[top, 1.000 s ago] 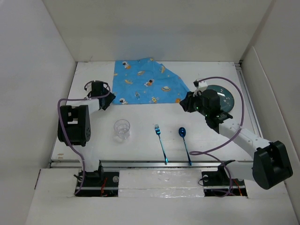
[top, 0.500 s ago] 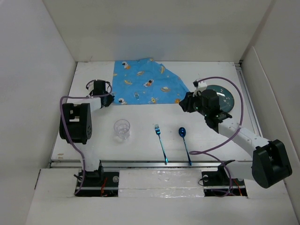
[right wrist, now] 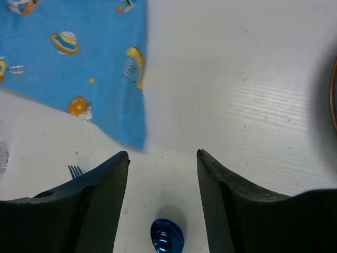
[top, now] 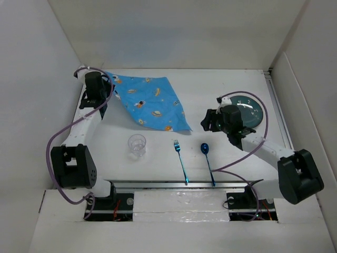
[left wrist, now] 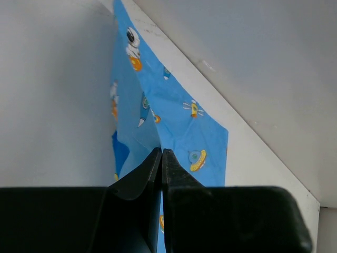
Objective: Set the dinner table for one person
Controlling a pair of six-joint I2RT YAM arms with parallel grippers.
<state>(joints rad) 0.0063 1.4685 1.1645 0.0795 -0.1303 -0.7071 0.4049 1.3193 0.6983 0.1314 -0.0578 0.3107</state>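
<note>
From above, the right arm covered the plate's left rim. In the right wrist view the plate was a sliver at the right edge, the glass a faint trace at the left. The spoon was cut off below its bowl, and only the fork's tines cleared the right gripper's finger. The left gripper's fingers hid the lower placemat.

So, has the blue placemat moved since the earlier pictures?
Yes. The placemat shifted left, away from the plate, toward the far-left corner, pinched in the left hand.
</note>
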